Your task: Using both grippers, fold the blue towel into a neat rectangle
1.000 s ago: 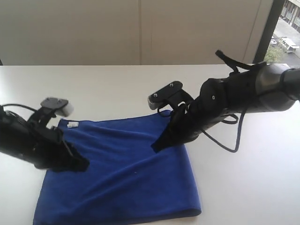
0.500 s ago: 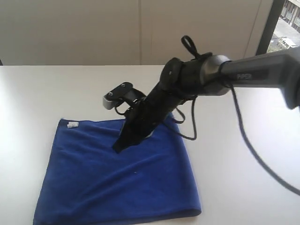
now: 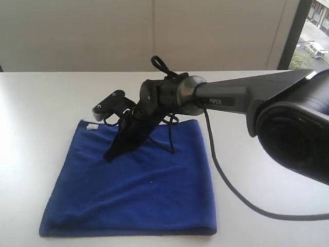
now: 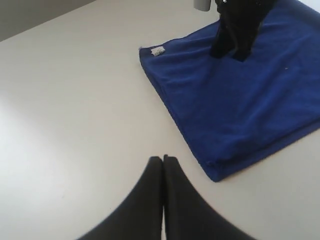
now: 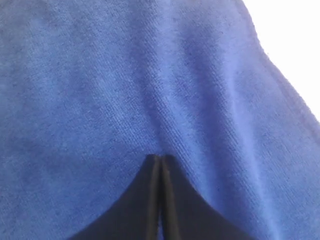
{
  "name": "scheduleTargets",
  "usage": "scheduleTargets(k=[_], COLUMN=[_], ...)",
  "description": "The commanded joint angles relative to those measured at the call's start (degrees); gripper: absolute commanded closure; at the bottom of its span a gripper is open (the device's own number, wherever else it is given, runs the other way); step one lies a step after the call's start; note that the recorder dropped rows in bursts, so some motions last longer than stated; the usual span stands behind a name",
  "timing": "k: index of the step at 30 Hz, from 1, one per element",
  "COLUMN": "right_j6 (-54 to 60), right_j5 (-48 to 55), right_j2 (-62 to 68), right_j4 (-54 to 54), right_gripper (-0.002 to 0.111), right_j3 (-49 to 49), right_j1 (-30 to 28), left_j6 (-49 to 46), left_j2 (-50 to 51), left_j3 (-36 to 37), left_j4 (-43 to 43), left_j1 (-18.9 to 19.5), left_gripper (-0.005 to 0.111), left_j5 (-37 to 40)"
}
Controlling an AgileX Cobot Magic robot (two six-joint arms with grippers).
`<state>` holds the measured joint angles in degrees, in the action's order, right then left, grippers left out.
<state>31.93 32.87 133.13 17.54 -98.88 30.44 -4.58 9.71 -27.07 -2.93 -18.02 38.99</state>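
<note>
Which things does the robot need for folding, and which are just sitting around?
For the job:
- blue towel, lying flat and doubled over
- right gripper, shut, tip down on the towel
- left gripper, shut, over bare table beside the towel

Just there:
- white table
- wall
- window

A white table [image 3: 46,103] carries the blue towel [image 3: 139,195] (folded, lying flat).

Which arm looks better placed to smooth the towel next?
Probably right: the right gripper is down at the blue towel, while the left gripper hangs over bare table beside it.
</note>
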Motion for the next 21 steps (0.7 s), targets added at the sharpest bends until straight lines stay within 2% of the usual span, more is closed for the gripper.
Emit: scheduleTargets(k=[1,4,7,9,13,21], right_j6=[-19.8,-36.6,-42.5,-43.3,-41.0,-36.4], right_j5=[0.6,6.3,13.3,19.6,24.7,17.4], right_j2=[2.1,2.2,2.3,2.3,2.2,-7.2], right_j4=[-19.4,-33.8,-39.6,-40.1,-40.2,-39.6], right_gripper=[0.108,0.108,0.108,0.108,0.108,0.108], right_j3=[0.1,0.1,0.1,0.1,0.1,0.1], right_j1=[-1.9,-6.1,-9.2,-12.5,-15.6,-13.8], left_j6=[0.7,1.2,1.2,1.2,1.2,1.4], left_j2=[-1.0,-1.0,-1.0,-1.0,-1.0,-1.0], left_j3=[0.4,0.7,0.7,0.7,0.7,0.9], left_j4=[-0.3,-0.3,-0.3,-0.3,-0.3,-0.3], left_j1=[-0.1,-0.1,-0.1,-0.1,-0.1,-0.1], left_gripper=[0.107,0.107,0.107,0.107,0.107,0.107], left_j5=[-0.7,-1.2,-1.2,-1.3,-1.3,-1.4])
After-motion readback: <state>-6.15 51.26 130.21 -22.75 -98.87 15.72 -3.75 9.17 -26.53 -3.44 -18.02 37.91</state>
